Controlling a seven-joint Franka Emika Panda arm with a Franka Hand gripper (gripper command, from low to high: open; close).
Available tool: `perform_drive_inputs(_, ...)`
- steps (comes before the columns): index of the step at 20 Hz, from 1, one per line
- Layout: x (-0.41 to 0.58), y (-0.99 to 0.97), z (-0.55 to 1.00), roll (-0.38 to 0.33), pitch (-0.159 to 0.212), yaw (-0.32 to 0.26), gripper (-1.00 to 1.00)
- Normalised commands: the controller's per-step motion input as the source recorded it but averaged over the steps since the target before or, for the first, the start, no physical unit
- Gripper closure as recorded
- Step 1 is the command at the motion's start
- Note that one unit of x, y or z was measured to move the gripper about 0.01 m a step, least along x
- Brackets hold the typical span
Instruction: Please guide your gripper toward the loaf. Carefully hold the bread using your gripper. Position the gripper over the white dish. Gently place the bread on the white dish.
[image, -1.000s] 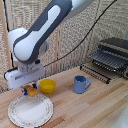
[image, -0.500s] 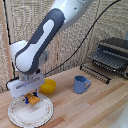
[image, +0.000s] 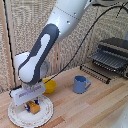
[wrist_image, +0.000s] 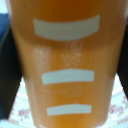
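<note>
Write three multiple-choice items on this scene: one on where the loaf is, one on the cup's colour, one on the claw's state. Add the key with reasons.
1. Where is the loaf?
A. over the white plate
B. inside the yellow bowl
C. on the toaster oven

2. What colour is the cup?
A. red
B. blue
C. green

3. What is the claw doing?
A. open, away from the loaf
B. shut on the cup
C. shut on the loaf

Key:
1 A: the exterior view shows the loaf low above the plate's centre; contact cannot be told.
2 B: the cup beside the bowl is plainly blue.
3 C: the loaf sits between the fingers and fills the wrist view.
</note>
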Motion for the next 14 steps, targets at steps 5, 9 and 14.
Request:
perform_drive_inputs(5, 0.114, -0.01, 0.41, 0.0, 0.002, 0.034, -1.0)
perform_drive_inputs(9, 0.212, -0.01, 0.47, 0.0, 0.008, 0.031, -1.0)
perform_drive_inputs(14, 0.299, -0.08, 0.51, 0.012, 0.024, 0.002, -1.0)
